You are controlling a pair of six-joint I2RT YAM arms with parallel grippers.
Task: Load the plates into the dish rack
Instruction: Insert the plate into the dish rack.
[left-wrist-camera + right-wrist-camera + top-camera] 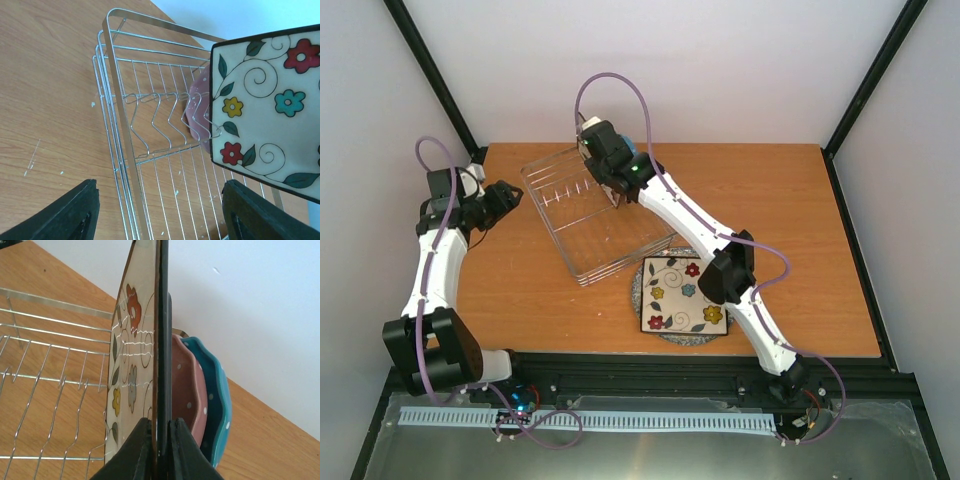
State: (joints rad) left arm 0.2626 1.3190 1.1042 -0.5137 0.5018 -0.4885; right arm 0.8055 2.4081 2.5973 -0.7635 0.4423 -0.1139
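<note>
The square plate (270, 110) is cream with red, yellow and teal flowers, dark-rimmed; the scalloped plate (218, 405) is teal, white-dotted.

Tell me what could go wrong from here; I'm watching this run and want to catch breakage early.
1. The right gripper pinches the square plate only by its rim, upright; it may slip or swing.
2. That plate hangs right beside the pink plate in the rack; lowering it could knock the two together or miss the tines.
3. The left gripper is open, not holding the rack, so a push may slide it.
</note>
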